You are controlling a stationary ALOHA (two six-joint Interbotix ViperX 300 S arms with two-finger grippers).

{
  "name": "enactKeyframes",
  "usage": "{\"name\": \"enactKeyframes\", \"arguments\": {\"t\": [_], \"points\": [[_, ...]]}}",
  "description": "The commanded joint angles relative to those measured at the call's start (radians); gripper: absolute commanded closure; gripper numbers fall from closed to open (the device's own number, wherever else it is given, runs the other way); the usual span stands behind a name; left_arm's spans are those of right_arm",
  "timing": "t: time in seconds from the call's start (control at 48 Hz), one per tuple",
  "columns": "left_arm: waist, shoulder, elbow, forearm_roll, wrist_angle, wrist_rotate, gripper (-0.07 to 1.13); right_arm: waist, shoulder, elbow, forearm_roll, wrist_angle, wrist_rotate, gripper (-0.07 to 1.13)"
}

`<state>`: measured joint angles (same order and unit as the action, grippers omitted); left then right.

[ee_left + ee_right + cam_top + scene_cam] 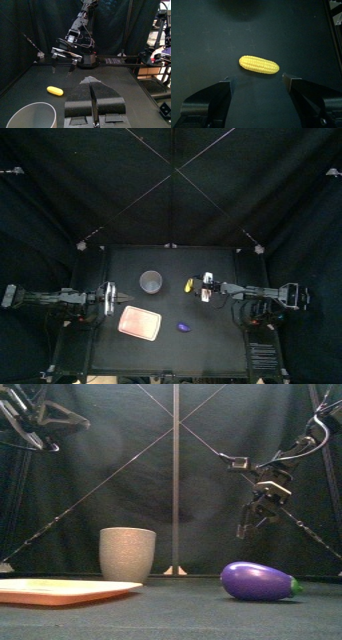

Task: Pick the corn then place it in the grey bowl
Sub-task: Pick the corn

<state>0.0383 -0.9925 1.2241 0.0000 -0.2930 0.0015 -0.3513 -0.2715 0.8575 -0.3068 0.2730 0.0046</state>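
The yellow corn (190,285) lies on the black table just right of the tall grey speckled cup (151,280). My right gripper (202,286) hangs open above the table, right beside the corn on its right side. In the right wrist view the corn (258,64) lies just ahead of the spread jaws of the right gripper (258,82), untouched. The left wrist view shows the corn (55,90), the cup's rim (30,116) and the right gripper (63,66) hovering beyond. My left gripper (90,80) rests shut at the table's left (110,300). In the front view the corn is not seen.
A flat pink tray (139,321) lies in front of the cup, toward the table's front edge. A purple toy eggplant (185,327) sits to the tray's right, near and large in the front view (258,581).
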Motion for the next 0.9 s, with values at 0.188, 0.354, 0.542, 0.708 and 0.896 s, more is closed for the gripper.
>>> {"name": "enactKeyframes", "arguments": {"t": [0.188, 0.354, 0.542, 0.708, 0.896], "points": [[0.005, 0.002, -0.015, 0.002, 0.002, 0.002, 1.09, 0.003, 0.118, -0.097, -0.021, 0.020, -0.006, 0.02], [0.003, 0.002, -0.015, 0.002, 0.002, 0.002, 1.09, 0.005, 0.209, -0.147, -0.038, 0.078, -0.009, 0.02], [0.005, 0.002, -0.014, 0.002, 0.002, 0.003, 1.09, 0.003, 0.259, -0.184, -0.054, 0.132, -0.015, 0.02], [0.006, 0.002, -0.014, 0.002, 0.002, 0.003, 1.09, -0.002, 0.291, -0.221, -0.061, 0.135, -0.017, 0.02], [0.005, 0.002, -0.014, 0.002, 0.003, 0.003, 1.09, -0.005, 0.325, -0.245, -0.061, 0.141, -0.015, 0.02]]}}
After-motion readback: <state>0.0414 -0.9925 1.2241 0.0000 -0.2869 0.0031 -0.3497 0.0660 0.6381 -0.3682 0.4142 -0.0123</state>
